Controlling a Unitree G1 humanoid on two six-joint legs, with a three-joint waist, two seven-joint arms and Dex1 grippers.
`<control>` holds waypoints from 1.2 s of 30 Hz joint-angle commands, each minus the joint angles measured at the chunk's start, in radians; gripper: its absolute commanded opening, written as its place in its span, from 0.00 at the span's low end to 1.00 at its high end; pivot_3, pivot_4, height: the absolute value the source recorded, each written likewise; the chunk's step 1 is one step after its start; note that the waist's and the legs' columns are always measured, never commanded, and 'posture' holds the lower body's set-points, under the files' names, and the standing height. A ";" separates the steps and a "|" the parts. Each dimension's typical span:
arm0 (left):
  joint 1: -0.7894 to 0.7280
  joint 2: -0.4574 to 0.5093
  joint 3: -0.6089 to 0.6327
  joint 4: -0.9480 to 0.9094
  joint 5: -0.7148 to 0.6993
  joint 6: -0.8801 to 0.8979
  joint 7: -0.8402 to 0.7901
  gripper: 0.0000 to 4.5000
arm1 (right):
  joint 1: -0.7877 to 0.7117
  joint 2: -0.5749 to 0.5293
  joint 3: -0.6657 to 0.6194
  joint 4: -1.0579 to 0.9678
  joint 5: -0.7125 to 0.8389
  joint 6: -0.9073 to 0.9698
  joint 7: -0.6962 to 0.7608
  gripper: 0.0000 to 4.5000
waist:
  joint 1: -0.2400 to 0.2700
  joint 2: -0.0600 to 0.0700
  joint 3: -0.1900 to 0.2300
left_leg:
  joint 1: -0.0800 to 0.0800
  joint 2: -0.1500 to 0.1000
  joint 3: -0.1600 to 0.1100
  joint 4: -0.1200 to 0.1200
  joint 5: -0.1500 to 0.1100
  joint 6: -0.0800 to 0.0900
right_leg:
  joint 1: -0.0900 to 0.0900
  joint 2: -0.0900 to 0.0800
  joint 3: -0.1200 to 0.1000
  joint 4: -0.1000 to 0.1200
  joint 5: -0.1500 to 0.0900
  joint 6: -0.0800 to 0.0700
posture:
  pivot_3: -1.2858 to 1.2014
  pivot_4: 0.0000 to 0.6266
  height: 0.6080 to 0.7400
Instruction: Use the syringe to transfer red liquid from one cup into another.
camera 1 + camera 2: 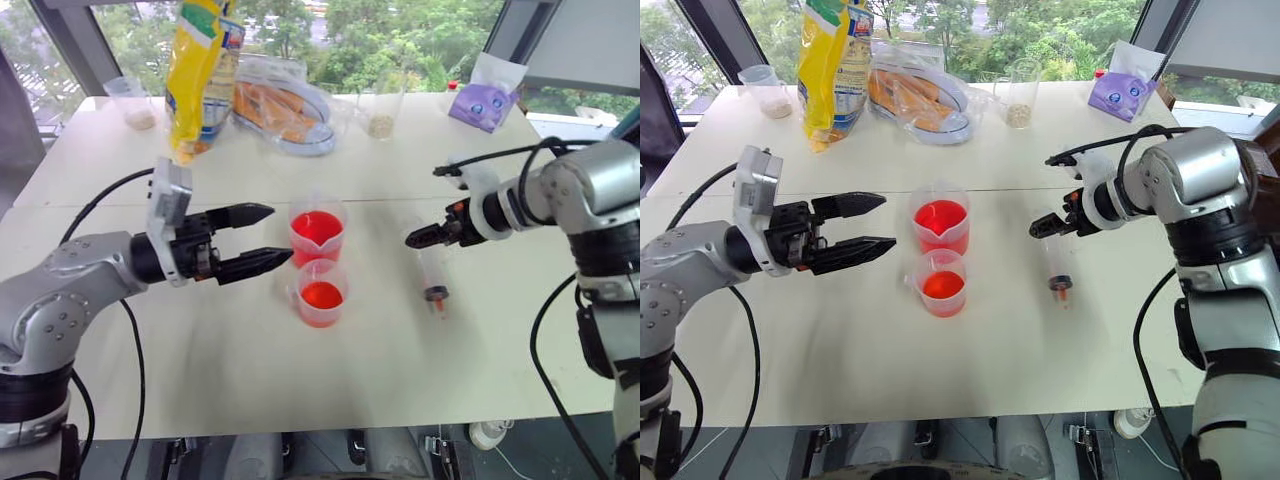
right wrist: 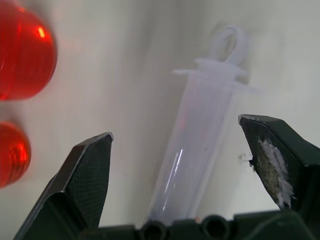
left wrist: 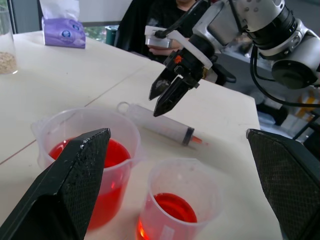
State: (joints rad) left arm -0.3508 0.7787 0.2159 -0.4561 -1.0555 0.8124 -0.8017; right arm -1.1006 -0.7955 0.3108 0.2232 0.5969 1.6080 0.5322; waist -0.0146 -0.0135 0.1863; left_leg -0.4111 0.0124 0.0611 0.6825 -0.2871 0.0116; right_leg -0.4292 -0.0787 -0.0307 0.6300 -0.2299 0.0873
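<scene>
A white table (image 1: 400, 340) carries everything. At its far edge stand a yellow bag (image 1: 200, 70), a clear packet of orange snacks (image 1: 285, 115), a purple pouch (image 1: 483, 103) and two clear cups (image 1: 130, 100) with grain in the bottom.

The left gripper (image 1: 262, 240) hangs level over the table's left half, its two black fingers spread apart and pointing right at the two beakers, holding nothing. The right gripper (image 1: 418, 238) points down and left over the far end of the syringe, its fingers also spread and empty.

In the middle, the taller beaker (image 1: 318, 233) with pink-red liquid stands just behind the shorter beaker (image 1: 322, 293) with orange-red liquid; the two are close together. The syringe (image 1: 433, 272) lies flat on the table to the right of the beakers, its orange tip toward the near edge and its ring end far.
</scene>
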 commanded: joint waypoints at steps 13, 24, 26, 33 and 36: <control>0.062 -0.002 0.062 -0.066 0.014 -0.047 0.031 1.00 | -0.074 0.156 0.153 0.352 -0.226 -0.163 0.109 0.98 | 0.000 0.000 0.000 | 0.000 0.000 0.000 0.000 0.000 0.000 | 0.000 0.000 0.000 0.000 0.000 0.000 | 0.52 0.24 1.00; 0.053 0.021 0.075 -0.051 0.019 -0.049 0.015 1.00 | -0.046 0.178 0.127 0.320 -0.291 -0.155 0.148 0.32 | -0.004 0.000 -0.001 | 0.001 0.001 0.000 0.000 0.000 0.000 | 0.001 0.001 0.000 0.000 0.000 0.000 | 0.52 0.24 1.00; 0.034 0.032 0.078 -0.032 0.017 -0.049 0.005 1.00 | -0.039 0.170 0.077 0.261 -0.286 -0.144 0.135 0.32 | -0.003 0.000 -0.001 | 0.001 0.001 0.000 0.000 0.000 -0.001 | 0.001 0.001 0.000 0.000 0.000 0.000 | 0.52 0.24 1.00; -0.054 0.069 0.083 0.054 0.013 -0.039 -0.035 1.00 | -0.074 0.146 -0.210 -0.010 -0.202 -0.226 0.153 0.32 | 0.001 0.001 0.001 | -0.001 0.001 0.000 0.000 0.000 0.000 | -0.001 0.001 0.000 0.001 0.000 0.001 | 0.52 0.24 1.00; -0.093 0.080 0.071 0.086 0.020 -0.035 -0.060 1.00 | -0.070 0.200 -0.356 -0.114 -0.145 -0.358 0.143 0.32 | 0.001 0.001 0.000 | -0.001 0.001 0.000 -0.001 0.000 0.000 | -0.001 0.001 -0.001 0.000 0.000 0.001 | 0.52 0.24 1.00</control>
State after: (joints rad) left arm -0.4181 0.8451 0.2677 -0.3726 -1.0344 0.7800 -0.8466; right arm -1.1526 -0.6158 0.0318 0.1776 0.4084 1.3105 0.6736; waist -0.0137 -0.0126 0.1867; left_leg -0.4119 0.0129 0.0607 0.6818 -0.2869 0.0113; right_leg -0.4302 -0.0779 -0.0317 0.6302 -0.2296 0.0879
